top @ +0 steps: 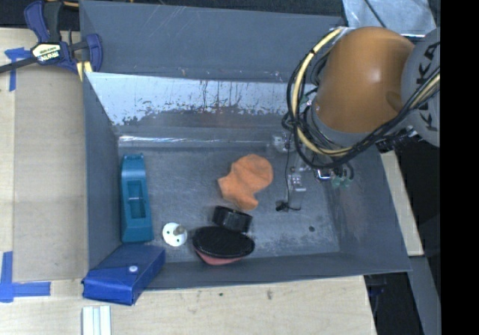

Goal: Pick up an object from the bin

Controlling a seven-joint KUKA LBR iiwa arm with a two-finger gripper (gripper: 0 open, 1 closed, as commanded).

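Note:
My gripper point(293, 191) hangs low over the bin floor, right of centre, under the arm's orange dome. Just to its left, and apart from it, lies an orange crumpled lump point(247, 178). Below that lump lies a small black cap-like piece point(232, 218). A black oval brush with a pink underside point(222, 244) sits against it, near the front wall. Nothing shows in the gripper's grasp.
A teal tape dispenser point(135, 199) stands along the left wall. A small white round piece point(174, 234) lies beside it. A blue box point(123, 274) rests on the front-left corner. Bare floor stretches right of and behind the gripper.

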